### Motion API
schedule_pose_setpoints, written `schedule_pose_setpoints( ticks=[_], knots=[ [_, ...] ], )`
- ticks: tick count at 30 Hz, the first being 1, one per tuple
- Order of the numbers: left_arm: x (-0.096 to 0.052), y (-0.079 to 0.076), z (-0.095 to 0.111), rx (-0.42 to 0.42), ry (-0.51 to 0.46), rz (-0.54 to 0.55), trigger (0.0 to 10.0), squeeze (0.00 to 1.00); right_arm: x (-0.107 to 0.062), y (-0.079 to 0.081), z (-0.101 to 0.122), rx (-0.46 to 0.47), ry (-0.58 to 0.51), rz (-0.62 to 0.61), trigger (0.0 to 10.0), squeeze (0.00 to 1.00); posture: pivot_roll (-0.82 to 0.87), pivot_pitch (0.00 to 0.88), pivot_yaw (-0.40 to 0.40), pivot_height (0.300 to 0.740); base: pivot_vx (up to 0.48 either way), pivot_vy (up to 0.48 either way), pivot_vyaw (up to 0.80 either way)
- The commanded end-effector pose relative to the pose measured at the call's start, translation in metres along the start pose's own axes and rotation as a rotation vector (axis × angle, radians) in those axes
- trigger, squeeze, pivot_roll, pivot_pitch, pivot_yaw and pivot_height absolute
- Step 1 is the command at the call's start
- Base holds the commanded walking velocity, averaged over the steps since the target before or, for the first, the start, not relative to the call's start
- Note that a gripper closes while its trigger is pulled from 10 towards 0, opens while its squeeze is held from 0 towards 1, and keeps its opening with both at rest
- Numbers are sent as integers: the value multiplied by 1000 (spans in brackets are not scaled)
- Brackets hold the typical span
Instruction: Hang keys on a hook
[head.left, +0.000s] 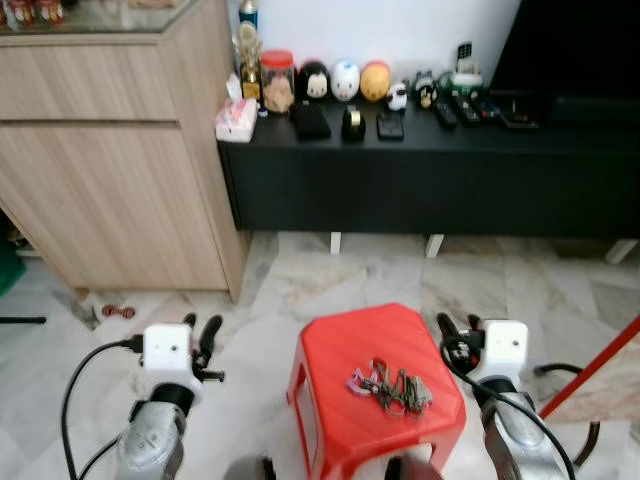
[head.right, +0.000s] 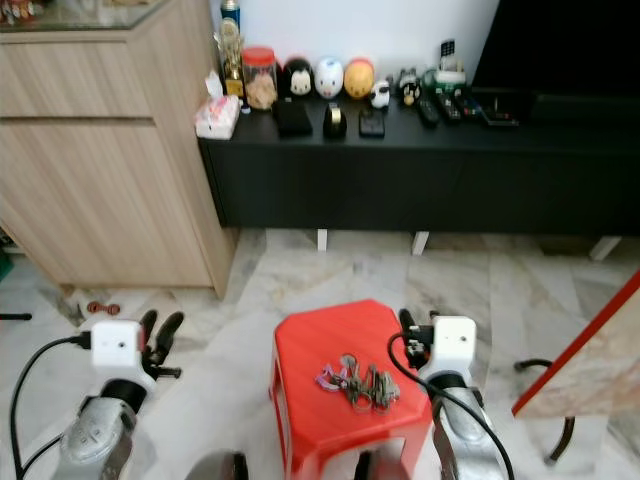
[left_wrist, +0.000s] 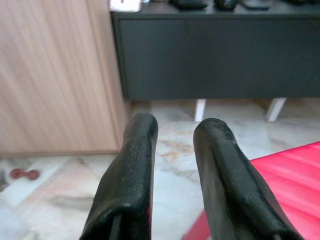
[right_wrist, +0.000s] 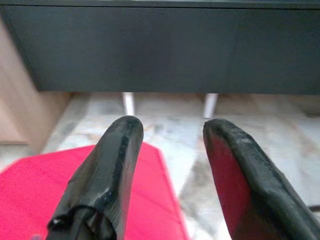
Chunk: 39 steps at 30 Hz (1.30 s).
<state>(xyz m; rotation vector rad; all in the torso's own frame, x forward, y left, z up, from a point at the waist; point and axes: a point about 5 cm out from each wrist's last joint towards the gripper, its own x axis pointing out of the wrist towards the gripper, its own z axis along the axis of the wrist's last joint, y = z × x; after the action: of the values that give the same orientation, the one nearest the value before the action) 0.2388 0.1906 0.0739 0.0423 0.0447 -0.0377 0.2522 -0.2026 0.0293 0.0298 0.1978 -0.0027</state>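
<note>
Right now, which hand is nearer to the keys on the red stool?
The right hand. It is open beside the stool, just right of the keys. The left hand, also open, is over the floor beyond the stool's left edge.

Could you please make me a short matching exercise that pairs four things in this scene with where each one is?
Things:
1. keys
2. red stool
3. tissue box
4. left gripper

Places:
A. on the marble floor, between the two grippers
B. at the black cabinet's end nearest the wooden cabinet
C. on the stool's seat
D. above the floor, on the stool's left, fingers apart

Pairs: 1-C, 2-A, 3-B, 4-D
</note>
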Motion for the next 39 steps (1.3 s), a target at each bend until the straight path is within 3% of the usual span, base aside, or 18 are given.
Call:
schedule_pose_setpoints(
  ticks=[1, 7, 14, 21, 31, 39],
  knots=[
    [-2, 5, 0, 2, -6, 17, 10000, 0, -2, 0, 3, -3, -19, 6, 10000, 0, -41, 0, -49, 635, 0, 0, 0],
    [-8, 14, -4, 3, 9, 33, 10000, 0, -9, 2, 2, -57, -19, 36, 10000, 0, -55, 0, -44, 635, 0, 0, 0],
    [-15, 5, -6, -2, 16, -16, 10000, 0, -18, -1, 0, -80, -11, 43, 10000, 0, -63, 0, -38, 635, 0, 0, 0],
    [-5, 2, 1, 2, -12, -37, 10000, 0, -11, 8, 3, -85, 2, 66, 10000, 0, -55, 0, -26, 635, 0, 0, 0],
    [0, 3, 2, 9, -17, -40, 10000, 0, -8, 13, 3, -80, -11, 81, 10000, 0, -42, 0, -18, 580, 0, 0, 0],
    [2, 7, 3, 17, -18, -28, 10000, 0, -3, 19, 5, -70, -12, 108, 10000, 0, -31, 0, -21, 580, 0, 0, 0]
  ],
)
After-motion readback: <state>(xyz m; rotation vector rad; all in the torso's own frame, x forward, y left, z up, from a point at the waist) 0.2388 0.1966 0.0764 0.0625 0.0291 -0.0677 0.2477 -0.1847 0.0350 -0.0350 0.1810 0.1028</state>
